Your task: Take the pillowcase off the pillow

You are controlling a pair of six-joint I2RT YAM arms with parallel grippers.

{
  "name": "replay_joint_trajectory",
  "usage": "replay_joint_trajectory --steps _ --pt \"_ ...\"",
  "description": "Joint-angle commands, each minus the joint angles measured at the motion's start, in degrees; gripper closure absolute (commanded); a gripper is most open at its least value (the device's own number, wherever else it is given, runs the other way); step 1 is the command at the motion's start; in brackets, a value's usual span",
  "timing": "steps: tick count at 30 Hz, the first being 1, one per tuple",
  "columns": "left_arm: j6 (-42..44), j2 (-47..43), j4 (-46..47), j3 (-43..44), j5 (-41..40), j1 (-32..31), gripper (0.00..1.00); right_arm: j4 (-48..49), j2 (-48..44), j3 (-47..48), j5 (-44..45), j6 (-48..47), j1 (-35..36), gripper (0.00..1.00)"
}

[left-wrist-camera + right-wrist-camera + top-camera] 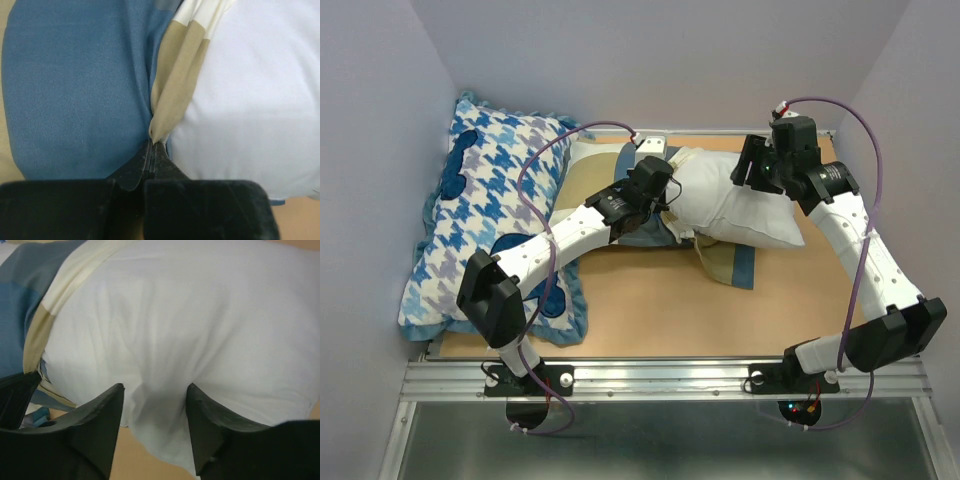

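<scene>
The white pillow (745, 205) lies across the back of the table, its right half bare. The tan, blue and cream pillowcase (597, 185) still covers its left end, and a flap (732, 263) hangs out in front. My left gripper (670, 196) is shut on a tan fold of the pillowcase (170, 90) at the seam between the blue cloth and the pillow (250, 100); the pinch shows in the left wrist view (152, 144). My right gripper (746, 172) is open; in the right wrist view (155, 392) its fingertips straddle a bulge of the pillow (200, 315) near its edge. The pillowcase (20, 295) shows at the left there.
A blue-and-white houndstooth cushion (490, 215) with dark blue shapes fills the left side, against the left wall. Grey walls close in the table on the left, back and right. Bare tan table (660, 310) lies in front of the pillow. A metal rail (660, 378) runs along the near edge.
</scene>
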Motion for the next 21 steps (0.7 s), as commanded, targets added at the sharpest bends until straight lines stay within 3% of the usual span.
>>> replay_joint_trajectory --steps 1,5,12,16,21 --pt "3.7 1.0 -3.0 5.2 -2.1 -0.8 1.00 7.5 -5.3 -0.2 6.1 -3.3 2.7 0.31" --pt "3.5 2.8 -3.3 6.5 -1.3 -0.9 1.00 6.3 -9.3 -1.5 7.5 -4.6 5.5 0.19" --pt "3.7 3.7 -2.3 7.5 -0.3 -0.8 1.00 4.8 -15.4 -18.6 16.2 -2.2 13.6 0.14" --pt "3.4 3.7 -2.2 7.0 0.4 -0.9 1.00 8.2 -14.0 -26.3 26.1 -1.9 17.1 0.08" --pt "3.8 2.2 -0.8 4.4 1.6 -0.8 1.00 15.7 -8.6 -31.7 29.3 -1.2 17.2 0.05"
